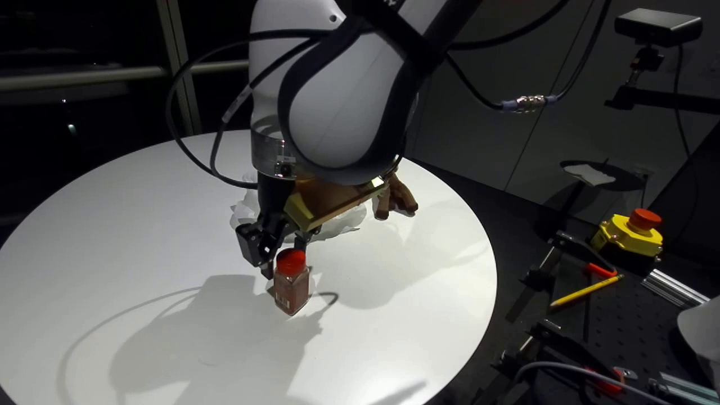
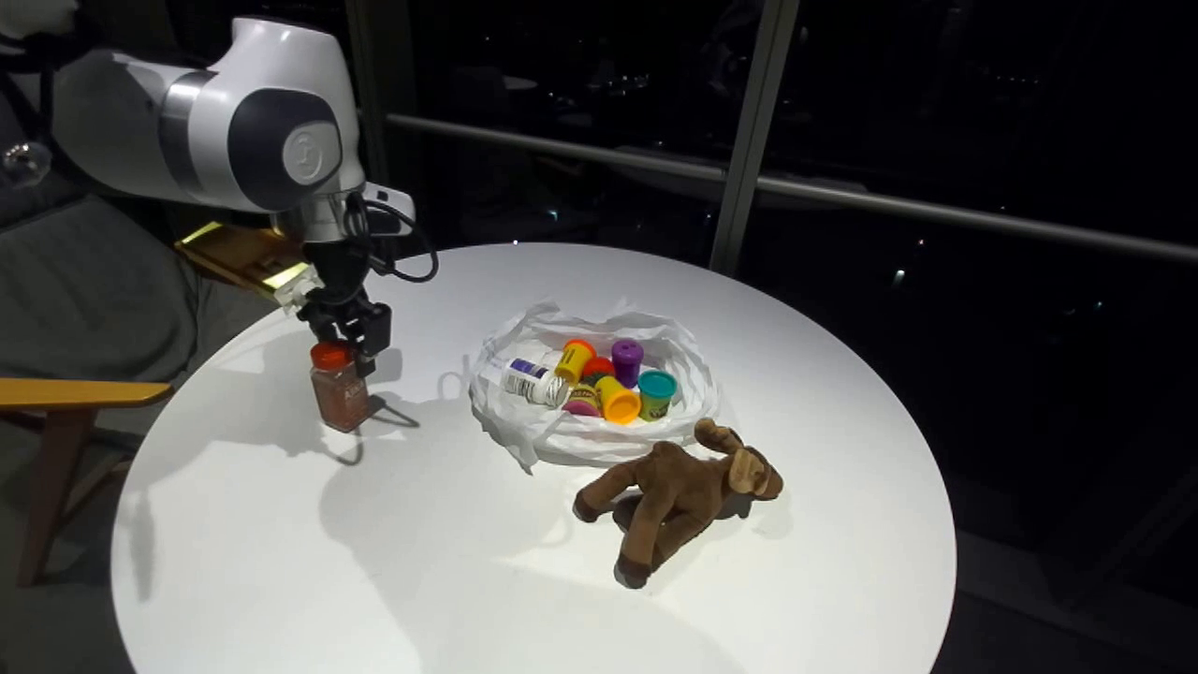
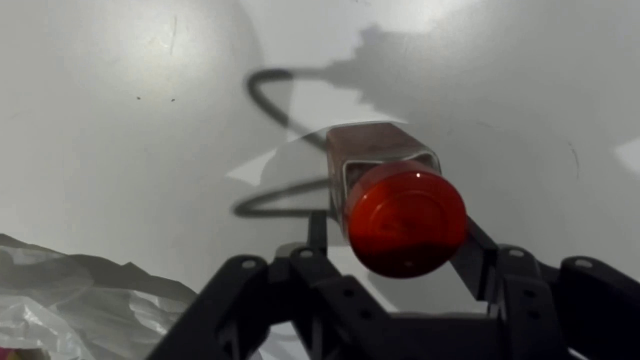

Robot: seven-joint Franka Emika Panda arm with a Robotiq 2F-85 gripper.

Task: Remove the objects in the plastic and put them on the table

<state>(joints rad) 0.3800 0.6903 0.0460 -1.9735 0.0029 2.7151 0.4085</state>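
Observation:
A clear jar of reddish-brown contents with a red lid (image 1: 292, 289) stands upright, its base apparently on the white table (image 1: 394, 337). The jar also shows in an exterior view (image 2: 339, 393) and in the wrist view (image 3: 407, 220). My gripper (image 3: 397, 245) is open, with its fingers on either side of the jar near the lid. A gap shows at the left finger; the right finger is close to or touching the lid. An opened white plastic bag (image 2: 510, 426) holds several tubs with coloured lids (image 2: 620, 404) and a white bottle (image 2: 533, 382).
A brown plush animal (image 2: 679, 491) lies on the table beside the bag. The bag's edge shows at lower left in the wrist view (image 3: 100, 300). A wooden-armed chair (image 2: 84, 393) stands by the table. A side bench holds a yellow emergency-stop box (image 1: 627, 236) and a pencil (image 1: 586, 291).

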